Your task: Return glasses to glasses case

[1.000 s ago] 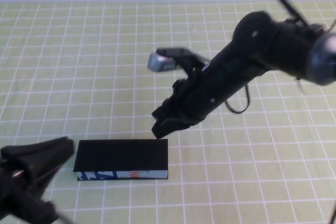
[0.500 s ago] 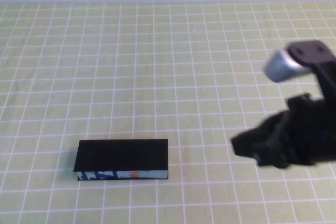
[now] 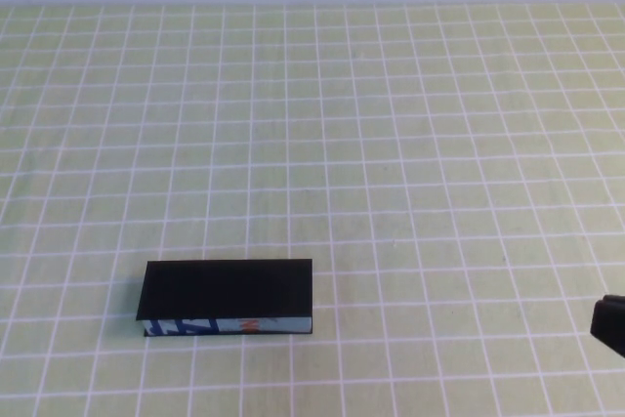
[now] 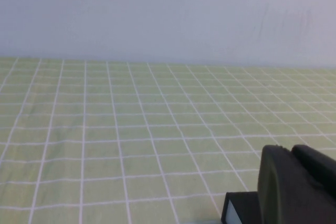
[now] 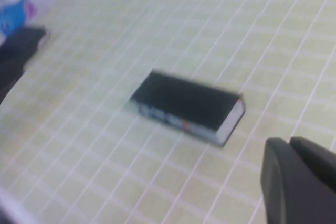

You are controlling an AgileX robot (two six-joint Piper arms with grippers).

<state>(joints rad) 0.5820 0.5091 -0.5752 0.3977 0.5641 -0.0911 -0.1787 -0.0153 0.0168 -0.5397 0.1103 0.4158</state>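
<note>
The glasses case (image 3: 227, 295) lies shut on the green grid cloth at the front left, its printed edge facing the front. It also shows in the right wrist view (image 5: 186, 106), and one end of it shows in the left wrist view (image 4: 237, 211). The glasses are not in view. My right gripper (image 5: 289, 142) is shut and empty, far to the right of the case; only a dark bit of that arm (image 3: 611, 325) shows at the high view's right edge. My left gripper (image 4: 291, 150) is shut and empty, well above the table, and is out of the high view.
The green grid cloth (image 3: 371, 144) covers the table up to a pale wall (image 4: 168, 14) at the back. My dark left gripper and coloured clutter (image 5: 18, 19) off the table's edge show in the right wrist view.
My right arm has pulled back from above the case to the right and out to the high view's front right edge. My left arm has left the high view. The case has not moved.
</note>
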